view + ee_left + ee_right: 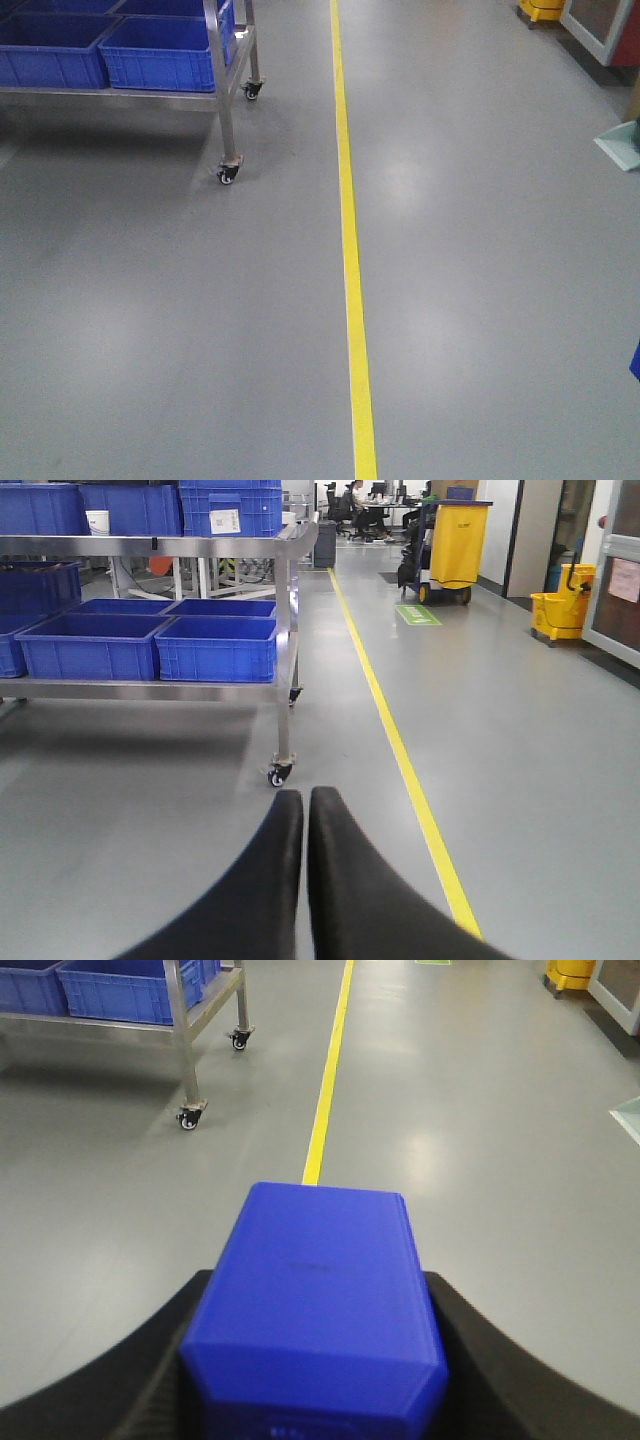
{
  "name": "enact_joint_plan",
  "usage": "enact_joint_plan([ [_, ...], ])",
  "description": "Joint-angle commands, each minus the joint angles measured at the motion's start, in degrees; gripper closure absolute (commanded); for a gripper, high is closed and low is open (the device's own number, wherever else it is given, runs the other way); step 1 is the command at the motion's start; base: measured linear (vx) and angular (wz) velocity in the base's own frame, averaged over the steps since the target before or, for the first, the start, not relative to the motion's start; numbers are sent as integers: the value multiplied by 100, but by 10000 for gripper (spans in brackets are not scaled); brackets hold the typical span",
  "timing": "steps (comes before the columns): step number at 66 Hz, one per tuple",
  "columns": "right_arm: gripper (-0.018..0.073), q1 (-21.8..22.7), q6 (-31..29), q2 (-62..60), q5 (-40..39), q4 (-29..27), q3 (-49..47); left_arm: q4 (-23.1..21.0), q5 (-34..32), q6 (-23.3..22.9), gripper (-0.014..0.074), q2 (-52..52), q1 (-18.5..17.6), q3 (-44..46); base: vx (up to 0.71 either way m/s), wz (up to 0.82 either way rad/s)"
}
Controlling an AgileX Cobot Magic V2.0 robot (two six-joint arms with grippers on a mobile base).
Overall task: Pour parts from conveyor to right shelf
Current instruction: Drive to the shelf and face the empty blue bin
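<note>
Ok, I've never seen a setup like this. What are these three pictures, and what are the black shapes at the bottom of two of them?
This is a two-armed robot on a mobile base. One picture looks forward and down from its body. It shows the grey floor, a yellow line and the corner of a wheeled steel rack carrying blue crates. The other two pictures come from cameras on the wrists, so the black shapes are each arm's own gripper fingers. The left gripper is shut and empty. The right gripper is clamped on a blue plastic block, which fills much of that view. The left wrist view also shows a yellow mop bucket farther off.
</note>
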State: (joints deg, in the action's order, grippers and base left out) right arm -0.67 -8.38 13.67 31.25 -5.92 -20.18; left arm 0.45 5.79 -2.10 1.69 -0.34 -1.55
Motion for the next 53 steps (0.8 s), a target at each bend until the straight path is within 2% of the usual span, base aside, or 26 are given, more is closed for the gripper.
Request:
enact_joint_plan([
  [1,564,26,-28,91,-442,3,-166,-45,-452,-49,603,97,22,112,75,9],
  [25,564,26,-28,91,-440,3,-166,-45,-452,-49,603,97,22,112,68,25],
  [53,564,26,-28,91,-440,16,-166,-45,-452,-49,603,97,22,112,58,72],
])
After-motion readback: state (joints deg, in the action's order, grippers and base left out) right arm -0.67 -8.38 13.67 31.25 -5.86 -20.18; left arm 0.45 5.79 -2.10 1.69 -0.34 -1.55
